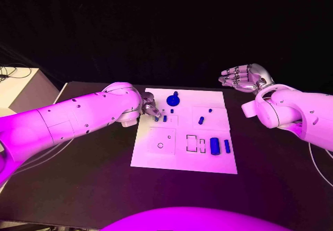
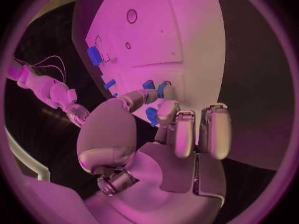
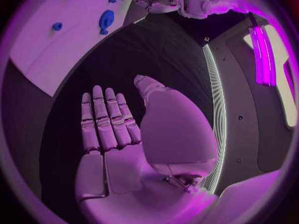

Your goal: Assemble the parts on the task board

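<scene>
Blue parts (image 1: 214, 146) lie beside board slots (image 1: 195, 143).

From my station, the left hand (image 1: 149, 109) shows plainly at the end of its forearm in the head view, its fingers pointing down near the small blue pieces. In the left wrist view, a small blue part (image 2: 151, 115) shows between the fingers (image 2: 167, 110), partly covered by them; I cannot tell its shape, or whether it is gripped or merely touched. Two further blue pieces (image 2: 154, 87) lie just beyond the fingertips, partly hidden. The white board (image 3: 50, 50) is cut off by the circle's rim in the right wrist view. The small blue peg (image 1: 172, 110) near the left hand is too small to identify.
</scene>
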Robot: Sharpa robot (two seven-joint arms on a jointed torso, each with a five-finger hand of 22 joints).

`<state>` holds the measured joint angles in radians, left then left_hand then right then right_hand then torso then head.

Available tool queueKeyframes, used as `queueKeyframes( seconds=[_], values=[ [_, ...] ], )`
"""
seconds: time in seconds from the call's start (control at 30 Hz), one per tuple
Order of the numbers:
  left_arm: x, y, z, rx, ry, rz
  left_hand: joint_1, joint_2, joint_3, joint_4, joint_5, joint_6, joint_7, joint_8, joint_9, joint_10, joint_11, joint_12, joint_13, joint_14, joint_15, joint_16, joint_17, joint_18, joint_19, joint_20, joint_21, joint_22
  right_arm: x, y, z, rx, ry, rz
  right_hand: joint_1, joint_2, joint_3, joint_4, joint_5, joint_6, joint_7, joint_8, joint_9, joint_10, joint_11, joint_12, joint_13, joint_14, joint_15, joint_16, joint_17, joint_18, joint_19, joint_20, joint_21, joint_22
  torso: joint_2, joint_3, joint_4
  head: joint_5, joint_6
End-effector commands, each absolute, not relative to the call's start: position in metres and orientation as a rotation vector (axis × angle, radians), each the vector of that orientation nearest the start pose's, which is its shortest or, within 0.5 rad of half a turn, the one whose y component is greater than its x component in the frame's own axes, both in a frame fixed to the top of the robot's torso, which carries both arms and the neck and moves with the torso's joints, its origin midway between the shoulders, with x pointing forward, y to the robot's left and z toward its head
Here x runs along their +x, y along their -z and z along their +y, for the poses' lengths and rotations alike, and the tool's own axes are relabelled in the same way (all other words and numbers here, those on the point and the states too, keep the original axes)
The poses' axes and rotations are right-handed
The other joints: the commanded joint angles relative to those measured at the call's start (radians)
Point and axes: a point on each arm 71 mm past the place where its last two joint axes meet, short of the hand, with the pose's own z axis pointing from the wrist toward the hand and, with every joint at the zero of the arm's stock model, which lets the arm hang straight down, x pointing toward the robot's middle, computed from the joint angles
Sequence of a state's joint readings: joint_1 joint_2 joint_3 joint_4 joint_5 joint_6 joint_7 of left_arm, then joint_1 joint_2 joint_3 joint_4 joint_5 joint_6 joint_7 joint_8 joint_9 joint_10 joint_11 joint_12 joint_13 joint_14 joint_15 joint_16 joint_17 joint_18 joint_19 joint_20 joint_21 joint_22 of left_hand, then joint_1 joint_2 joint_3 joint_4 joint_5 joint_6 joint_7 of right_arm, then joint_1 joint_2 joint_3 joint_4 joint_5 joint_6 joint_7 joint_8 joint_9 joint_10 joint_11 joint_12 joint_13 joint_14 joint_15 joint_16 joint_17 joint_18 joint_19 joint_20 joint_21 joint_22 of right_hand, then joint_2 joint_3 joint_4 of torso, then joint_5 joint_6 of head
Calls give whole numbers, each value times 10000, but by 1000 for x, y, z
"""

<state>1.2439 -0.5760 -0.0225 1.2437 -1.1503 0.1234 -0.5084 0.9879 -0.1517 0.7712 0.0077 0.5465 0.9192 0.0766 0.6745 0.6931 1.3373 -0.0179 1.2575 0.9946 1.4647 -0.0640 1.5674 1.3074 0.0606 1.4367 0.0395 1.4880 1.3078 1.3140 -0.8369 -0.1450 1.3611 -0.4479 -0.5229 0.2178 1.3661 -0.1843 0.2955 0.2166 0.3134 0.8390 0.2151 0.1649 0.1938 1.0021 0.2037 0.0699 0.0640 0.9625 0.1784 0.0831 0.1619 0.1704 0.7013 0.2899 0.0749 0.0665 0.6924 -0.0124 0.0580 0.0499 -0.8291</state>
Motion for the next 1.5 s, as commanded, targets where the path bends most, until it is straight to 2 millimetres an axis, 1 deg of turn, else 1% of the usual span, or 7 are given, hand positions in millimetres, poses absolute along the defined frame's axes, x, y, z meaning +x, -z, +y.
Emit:
queueKeyframes(
  seconds=[0.03,0.33,0.67,0.87,1.07,1.27,1.5],
  values=[
    [526,226,155,-649,3428,22960,58,149,1067,-1122,-4,193,-231,65,12,77,-28,31,9,1061,-81,33,2634,-152,48,2,28,730,526,164,-264,7177,-10126,14392,1,81,26,-49,64,56,426,-42,-11,74,3,-44,-6,-68,-8,-51,-8,63,-45,4,-36,-14,-4,-1,6,-1,5],
    [526,227,155,-378,3245,23003,75,168,1020,-1105,-1,208,-249,77,23,98,-41,30,11,1061,-88,33,2634,-158,66,-2,35,753,525,164,-264,7179,-10134,14401,1,81,26,-49,64,56,426,-42,-11,74,3,-44,-6,-68,-8,-51,-8,63,-45,4,-36,-14,-2,-9,-12,-18,8],
    [528,226,158,-437,3110,22761,167,233,1042,-1125,38,220,-268,82,33,104,-64,6,-8,1061,-106,33,2634,-162,83,-14,40,770,526,164,-265,7190,-10127,14398,-4,80,28,-49,68,60,429,-46,-13,75,6,-46,-7,-75,-5,-64,-19,61,-92,5,-47,-20,-9,-18,7,-28,29],
    [528,225,161,-526,3061,22651,197,250,1060,-1136,54,232,-273,88,38,120,-70,15,15,1061,-112,33,2634,-171,112,-18,56,809,526,164,-265,7193,-10126,14397,-4,80,28,-49,68,60,429,-46,-13,75,6,-46,-7,-75,-5,-64,-19,61,-92,5,-47,-20,-4,-25,-4,-18,31],
    [529,225,165,-621,2999,22593,222,265,1081,-1148,69,248,-277,94,43,139,-76,24,38,1061,-117,33,2634,-182,145,-23,75,854,526,164,-265,7195,-10119,14395,-7,79,29,-49,69,62,431,-50,-15,75,8,-48,-8,-83,-1,-74,-27,58,-103,5,-53,-23,0,-15,-9,-11,19],
    [529,225,168,-690,2953,22560,231,268,1092,-1155,76,256,-280,97,45,148,-79,29,49,1061,-120,33,2634,-185,154,-24,80,865,526,164,-265,7198,-10114,14394,-7,79,29,-49,69,62,431,-50,-15,75,8,-48,-8,-83,-1,-74,-27,58,-103,5,-53,-23,1,-20,-2,-17,9],
    [530,223,171,-773,2958,22489,235,269,1100,-1159,80,262,-281,100,47,157,-81,36,61,1061,-122,33,2634,-188,163,-26,86,878,526,164,-265,7197,-10111,14397,-7,79,29,-49,69,62,431,-50,-15,75,8,-48,-8,-83,-1,-74,-27,58,-103,5,-53,-23,-4,-13,2,-14,-4]
  ],
)
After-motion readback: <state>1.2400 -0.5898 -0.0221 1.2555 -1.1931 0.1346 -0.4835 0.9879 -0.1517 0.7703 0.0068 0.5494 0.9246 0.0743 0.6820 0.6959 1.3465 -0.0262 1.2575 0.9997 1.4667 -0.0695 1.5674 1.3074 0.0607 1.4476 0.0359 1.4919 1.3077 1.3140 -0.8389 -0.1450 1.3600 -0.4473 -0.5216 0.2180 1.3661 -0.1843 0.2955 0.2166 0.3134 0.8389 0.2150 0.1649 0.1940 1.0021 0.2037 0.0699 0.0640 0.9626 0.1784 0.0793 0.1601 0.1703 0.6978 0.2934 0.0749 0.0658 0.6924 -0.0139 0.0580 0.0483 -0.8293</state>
